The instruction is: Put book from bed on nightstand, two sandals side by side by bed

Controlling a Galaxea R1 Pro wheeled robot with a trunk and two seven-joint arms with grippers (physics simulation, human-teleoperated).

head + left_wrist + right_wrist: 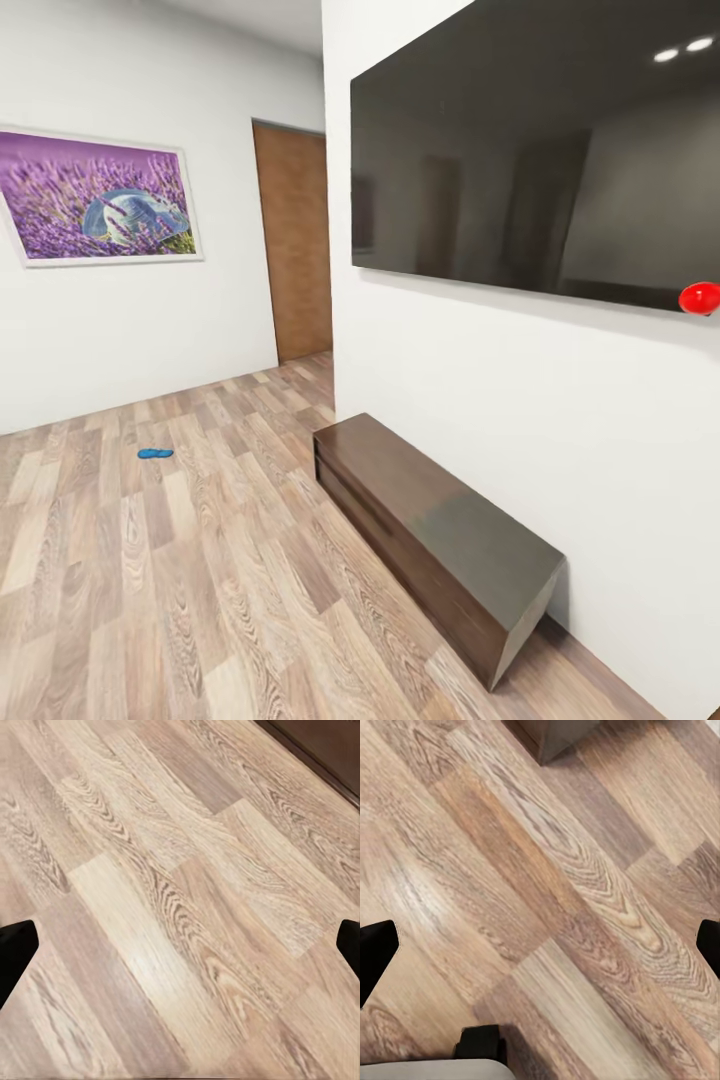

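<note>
You face a blue sandal [155, 453] lying alone on the plank floor [200, 560] | long dark cabinet [440, 540] by the wall under the TV [540, 150] | left gripper [180, 945] and right gripper [540, 945] both wide, holding nothing

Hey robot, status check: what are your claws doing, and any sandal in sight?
Both claws open, empty, over plank floor. One blue sandal ahead, flat on the floor. Long dark bench cabinet along right wall, off the path.
</note>
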